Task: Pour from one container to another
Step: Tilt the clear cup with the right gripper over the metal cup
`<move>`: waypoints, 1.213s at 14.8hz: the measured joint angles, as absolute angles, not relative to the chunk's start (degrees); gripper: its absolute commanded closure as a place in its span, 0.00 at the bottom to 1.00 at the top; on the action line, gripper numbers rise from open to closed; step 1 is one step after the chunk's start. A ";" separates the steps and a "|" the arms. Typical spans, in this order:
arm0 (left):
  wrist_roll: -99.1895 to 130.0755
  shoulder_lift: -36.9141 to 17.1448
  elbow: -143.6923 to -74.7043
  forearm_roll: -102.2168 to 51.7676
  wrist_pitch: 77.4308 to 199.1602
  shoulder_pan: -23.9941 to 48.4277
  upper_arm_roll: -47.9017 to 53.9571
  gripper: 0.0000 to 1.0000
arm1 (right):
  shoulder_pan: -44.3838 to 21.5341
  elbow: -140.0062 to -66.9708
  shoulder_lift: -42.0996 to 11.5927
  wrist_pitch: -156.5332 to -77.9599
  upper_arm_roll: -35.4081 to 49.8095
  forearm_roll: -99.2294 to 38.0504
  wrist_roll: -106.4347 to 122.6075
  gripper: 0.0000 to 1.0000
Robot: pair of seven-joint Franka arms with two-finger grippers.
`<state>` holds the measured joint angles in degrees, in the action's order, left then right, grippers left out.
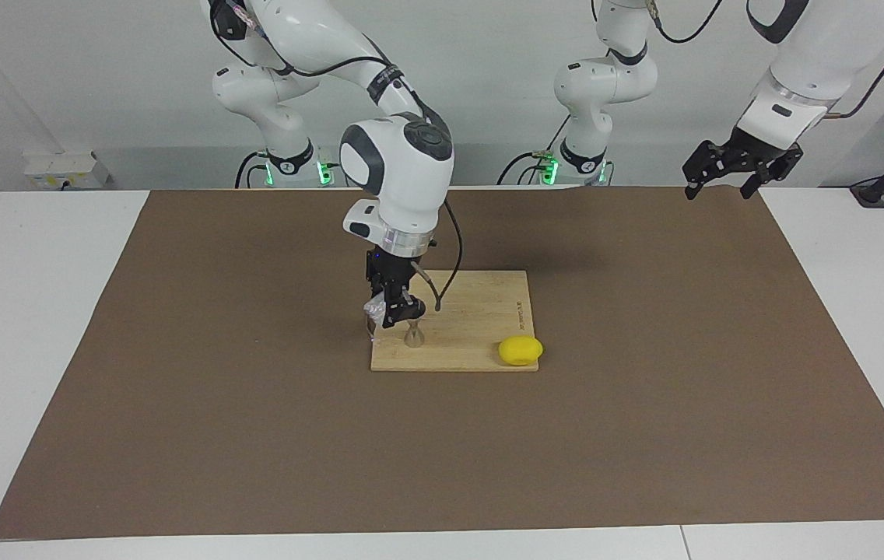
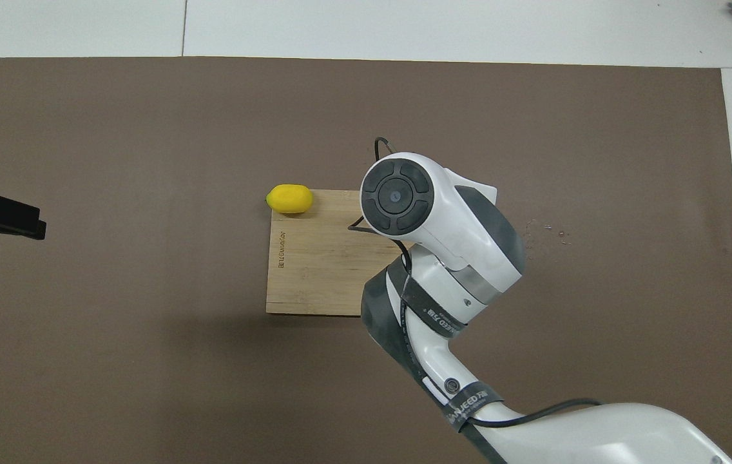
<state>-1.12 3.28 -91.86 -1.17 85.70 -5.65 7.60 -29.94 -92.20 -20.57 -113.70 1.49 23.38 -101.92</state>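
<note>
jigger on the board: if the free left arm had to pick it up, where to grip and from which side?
Likely the narrow waist of the jigger, straddled by a level, side-on gripper. It stands upright on the cutting board, and both cones flare, so the waist should resist slipping. Come in from the left arm's end: the right gripper, holding the glass cup, crowds the top and the right arm's end. The left gripper waits there, open.

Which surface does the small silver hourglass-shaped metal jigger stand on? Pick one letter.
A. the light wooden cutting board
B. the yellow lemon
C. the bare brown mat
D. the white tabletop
A: in the facing view the small silver hourglass-shaped metal jigger stands upright on the light wooden cutting board, under the right end effector, which holds the small clear glass cup beside it.
</note>
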 measured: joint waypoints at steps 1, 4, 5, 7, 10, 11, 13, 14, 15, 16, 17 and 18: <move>-1.12 3.28 -91.86 -1.17 85.70 -5.65 7.60 0.00 | -30.10 -92.39 -20.52 -113.96 1.49 23.81 -101.92 0.97; -1.12 3.28 -91.86 -1.17 85.70 -5.65 7.60 0.00 | -30.61 -93.87 -20.01 -115.40 1.50 24.94 -101.92 0.97; -1.12 3.29 -91.86 -1.17 85.70 -5.65 7.60 0.00 | -30.68 -94.27 -19.83 -115.59 1.50 25.68 -101.92 0.97; -1.12 3.29 -91.86 -1.17 85.70 -5.65 7.60 0.00 | -30.69 -94.69 -19.54 -115.85 1.50 26.25 -101.92 0.97; -1.12 3.29 -91.86 -1.17 85.70 -5.65 7.60 0.00 | -30.69 -94.77 -19.36 -115.87 1.50 26.26 -101.92 0.97; -1.12 3.29 -91.86 -1.17 85.70 -5.65 7.60 0.00 | -30.69 -94.78 -19.35 -115.88 1.50 26.28 -101.92 0.97; -1.12 3.28 -91.86 -1.17 85.70 -5.65 7.60 0.00 | -30.69 -94.79 -19.34 -115.88 1.50 26.30 -101.92 0.97; -1.12 3.28 -91.86 -1.17 85.70 -5.65 7.60 0.00 | -30.69 -94.79 -19.33 -115.88 1.50 26.30 -101.92 0.97; -1.12 3.29 -91.86 -1.17 85.70 -5.65 7.60 0.00 | -30.69 -94.79 -19.31 -115.89 1.50 26.31 -101.92 0.97; -1.12 3.29 -91.86 -1.17 85.70 -5.65 7.60 0.00 | -30.69 -94.79 -19.29 -115.89 1.50 26.31 -101.92 0.97; -1.12 3.29 -91.86 -1.17 85.70 -5.65 7.60 0.00 | -30.69 -94.79 -19.29 -115.89 1.50 26.31 -101.92 0.97; -1.12 3.29 -91.86 -1.17 85.70 -5.65 7.61 0.00 | -30.69 -94.79 -19.28 -115.89 1.50 26.31 -101.92 0.97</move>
<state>-1.12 3.29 -91.86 -1.17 85.70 -5.65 7.61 -30.69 -94.79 -19.28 -115.89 1.50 26.31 -101.92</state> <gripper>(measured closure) 0.000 0.493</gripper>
